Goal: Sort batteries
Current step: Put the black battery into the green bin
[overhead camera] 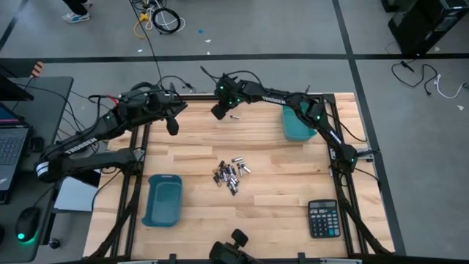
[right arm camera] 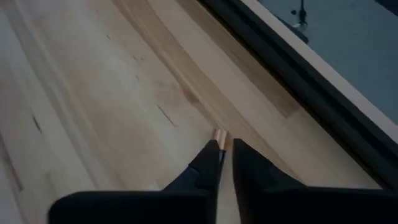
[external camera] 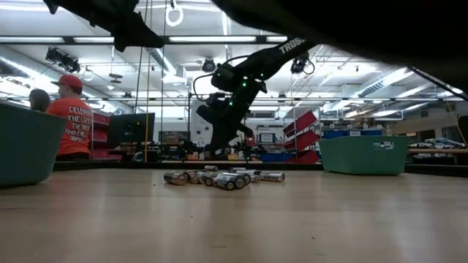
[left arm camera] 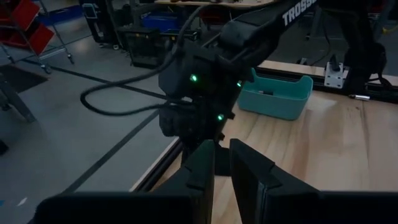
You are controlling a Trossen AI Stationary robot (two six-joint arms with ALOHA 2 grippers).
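Right gripper [right arm camera: 225, 148] near far table edge, fingers nearly together, empty; lone battery [overhead camera: 235, 116] beside it. Left gripper [left arm camera: 222, 163] raised high, also empty. Next: regrasp it, carry to bin [overhead camera: 296, 125].

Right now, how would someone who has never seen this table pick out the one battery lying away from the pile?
Start at the light wooden table and find the far edge, where the dark right hand hangs. Just beside that hand lies a single small cylindrical battery on bare wood. Unlike the cluster of silver and black batteries at the table's centre, it lies alone.
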